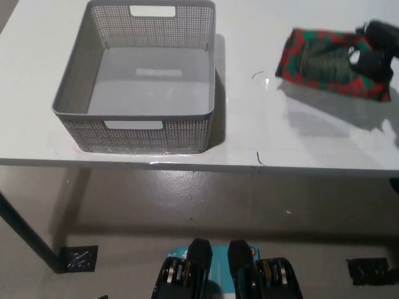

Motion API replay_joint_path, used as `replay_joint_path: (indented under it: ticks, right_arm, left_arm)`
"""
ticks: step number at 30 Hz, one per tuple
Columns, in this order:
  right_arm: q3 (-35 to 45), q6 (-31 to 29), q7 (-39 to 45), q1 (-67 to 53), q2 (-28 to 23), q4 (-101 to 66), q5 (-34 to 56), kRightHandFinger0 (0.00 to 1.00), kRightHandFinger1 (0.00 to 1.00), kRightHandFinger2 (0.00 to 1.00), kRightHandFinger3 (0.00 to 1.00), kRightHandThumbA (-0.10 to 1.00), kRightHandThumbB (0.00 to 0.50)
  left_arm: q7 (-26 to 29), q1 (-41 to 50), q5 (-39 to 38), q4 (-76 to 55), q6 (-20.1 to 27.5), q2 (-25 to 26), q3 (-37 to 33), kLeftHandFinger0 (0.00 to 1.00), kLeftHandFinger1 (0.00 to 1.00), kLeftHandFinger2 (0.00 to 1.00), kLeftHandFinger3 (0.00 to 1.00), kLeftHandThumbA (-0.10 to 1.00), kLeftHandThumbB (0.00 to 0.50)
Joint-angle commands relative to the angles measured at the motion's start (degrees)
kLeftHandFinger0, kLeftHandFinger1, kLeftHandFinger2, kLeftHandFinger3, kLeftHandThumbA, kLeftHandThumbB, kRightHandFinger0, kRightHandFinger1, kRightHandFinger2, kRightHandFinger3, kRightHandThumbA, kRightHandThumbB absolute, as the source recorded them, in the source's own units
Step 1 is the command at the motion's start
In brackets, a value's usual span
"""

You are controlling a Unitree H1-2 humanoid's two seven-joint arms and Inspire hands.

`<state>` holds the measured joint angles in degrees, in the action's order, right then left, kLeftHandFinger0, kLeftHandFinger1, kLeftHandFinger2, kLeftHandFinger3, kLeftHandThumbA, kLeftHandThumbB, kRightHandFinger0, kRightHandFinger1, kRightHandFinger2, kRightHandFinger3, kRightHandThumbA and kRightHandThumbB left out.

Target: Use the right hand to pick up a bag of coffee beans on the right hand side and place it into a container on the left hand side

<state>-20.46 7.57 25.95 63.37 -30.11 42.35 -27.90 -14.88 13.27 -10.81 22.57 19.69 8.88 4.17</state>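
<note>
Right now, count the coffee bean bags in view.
1. The coffee bag is at the table's right, lifted in the black right hand. The grey basket holds none.

The bag of coffee beans [324,63] is up off the bench [249,134], red and green patterned with a dark panel across its face, lying nearly flat with its long side running left to right. Its shadow falls on the white surface just below it. The black right hand [373,53] grips it at the right end. Well apart to the left sits the container [140,131], a grey perforated basket with cut-out handles, upright near the bench's front edge, nothing inside.
</note>
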Motion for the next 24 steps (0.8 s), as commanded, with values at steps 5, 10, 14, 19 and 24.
replay_joint_path:
  ticks: [5, 10, 14, 19, 24]
  right_arm:
    - [1.87, 0.51, 1.61, 12.92, 0.89, -3.49, 1.05, 0.26, 0.32, 0.45, 0.5, -0.1, 0.292]
    - [1.73, 3.08, 2.43, 14.65, 2.68, -5.52, 0.59, 0.27, 0.29, 0.41, 0.5, -0.1, 0.295]
    - [2.0, 3.59, 2.97, 16.26, 4.62, -5.81, 1.39, 0.32, 0.35, 0.45, 0.5, -0.1, 0.3]
    - [1.92, 4.36, 3.44, 18.42, 8.15, -6.56, 1.93, 0.25, 0.29, 0.4, 0.46, -0.1, 0.298]
    - [1.63, 5.81, 3.14, 19.62, 12.54, -8.09, 1.7, 0.26, 0.3, 0.39, 0.44, -0.1, 0.321]
  left_arm:
    - [-0.71, 1.24, 0.57, 1.04, 3.69, 0.39, -0.57, 1.0, 0.62, 0.81, 0.84, 0.89, 0.5]
    - [-1.14, 1.64, 0.21, 1.94, 4.21, 0.5, -1.0, 1.0, 0.64, 0.81, 0.86, 0.87, 0.5]
    - [-0.72, 2.28, 0.6, 1.53, 3.77, 0.42, -1.36, 1.0, 0.63, 0.79, 0.85, 0.87, 0.5]
    - [-1.3, 2.12, 0.19, 2.87, 4.58, 0.13, -1.72, 1.0, 0.65, 0.8, 0.85, 0.86, 0.5]
    - [-1.32, 1.94, 0.79, 3.1, 5.09, 0.3, -2.09, 1.0, 0.65, 0.83, 0.86, 0.87, 0.5]
